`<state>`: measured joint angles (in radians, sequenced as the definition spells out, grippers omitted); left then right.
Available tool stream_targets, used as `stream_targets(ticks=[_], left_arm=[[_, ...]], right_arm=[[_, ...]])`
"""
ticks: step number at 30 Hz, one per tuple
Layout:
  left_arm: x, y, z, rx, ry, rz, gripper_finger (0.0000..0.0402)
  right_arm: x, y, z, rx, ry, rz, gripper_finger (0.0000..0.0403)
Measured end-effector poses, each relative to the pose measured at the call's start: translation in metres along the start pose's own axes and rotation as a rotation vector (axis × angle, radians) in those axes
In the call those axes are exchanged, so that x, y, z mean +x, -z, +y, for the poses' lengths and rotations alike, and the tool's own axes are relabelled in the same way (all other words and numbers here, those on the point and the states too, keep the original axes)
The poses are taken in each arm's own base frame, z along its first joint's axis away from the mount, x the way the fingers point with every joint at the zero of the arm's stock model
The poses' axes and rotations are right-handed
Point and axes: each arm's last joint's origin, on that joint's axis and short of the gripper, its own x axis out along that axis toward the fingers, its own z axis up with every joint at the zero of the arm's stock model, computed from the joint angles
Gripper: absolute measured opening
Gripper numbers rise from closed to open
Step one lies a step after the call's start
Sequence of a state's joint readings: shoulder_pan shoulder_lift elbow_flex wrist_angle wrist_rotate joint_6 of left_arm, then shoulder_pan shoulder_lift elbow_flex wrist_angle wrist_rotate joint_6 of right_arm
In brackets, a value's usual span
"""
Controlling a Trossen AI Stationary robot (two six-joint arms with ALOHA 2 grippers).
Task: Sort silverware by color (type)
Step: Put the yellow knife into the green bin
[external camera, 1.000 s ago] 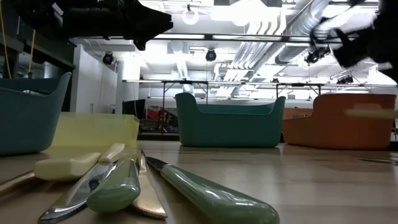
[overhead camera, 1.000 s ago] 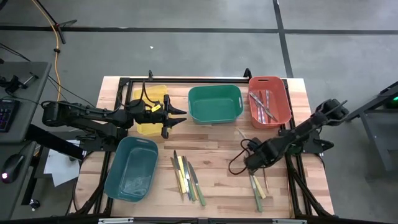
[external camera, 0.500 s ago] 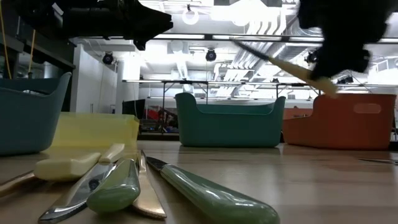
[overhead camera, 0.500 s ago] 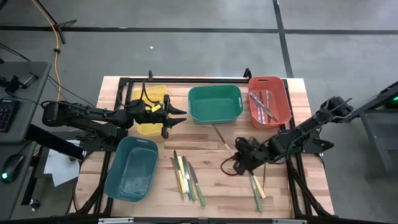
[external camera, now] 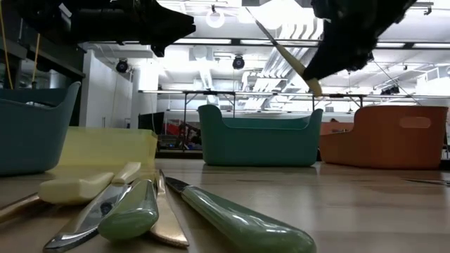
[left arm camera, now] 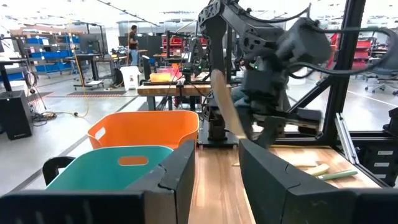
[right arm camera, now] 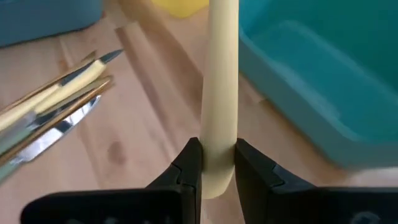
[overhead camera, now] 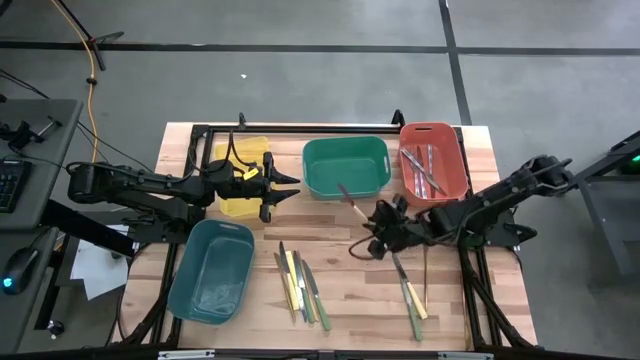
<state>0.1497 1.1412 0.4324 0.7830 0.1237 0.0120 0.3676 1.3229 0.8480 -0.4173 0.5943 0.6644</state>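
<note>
Cream-handled utensil point(right arm camera: 222, 81) clamped between the right gripper's point(overhead camera: 383, 222) fingers point(right arm camera: 188, 163), held off the table, slanting up over the middle of the green bin's near edge. Remaining silverware in two loose groups on the wood: one bunch point(overhead camera: 300, 284) near the middle front, another point(overhead camera: 412, 297) to its right. Silver pieces point(overhead camera: 425, 170) already inside the red bin point(overhead camera: 447, 191), far right. Left gripper point(overhead camera: 281, 187) hovering between yellow bin point(overhead camera: 232, 205) and green bin, fingers point(left arm camera: 180, 171) apart, nothing between. Teal bin point(overhead camera: 189, 295) front left.
</note>
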Motion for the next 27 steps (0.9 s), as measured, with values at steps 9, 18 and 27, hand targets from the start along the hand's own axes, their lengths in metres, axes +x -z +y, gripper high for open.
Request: stream_targets(ticks=[9,18,27], left_arm=[[0.000,0.000,0.000,0.026,0.000,0.000,0.0115],[0.000,-0.001,0.000,0.031,-0.001,-0.007,0.0115],[0.000,-0.003,0.000,0.049,-0.004,-0.032,0.0115]], right_arm=[[0.018,-0.002,-0.051,0.064,-0.213,-0.299,0.0051],[0.038,-0.012,-0.090,-0.010,-0.272,-0.542,0.0051],[0.039,-0.030,-0.101,-0.153,-0.236,-0.631,0.0051]])
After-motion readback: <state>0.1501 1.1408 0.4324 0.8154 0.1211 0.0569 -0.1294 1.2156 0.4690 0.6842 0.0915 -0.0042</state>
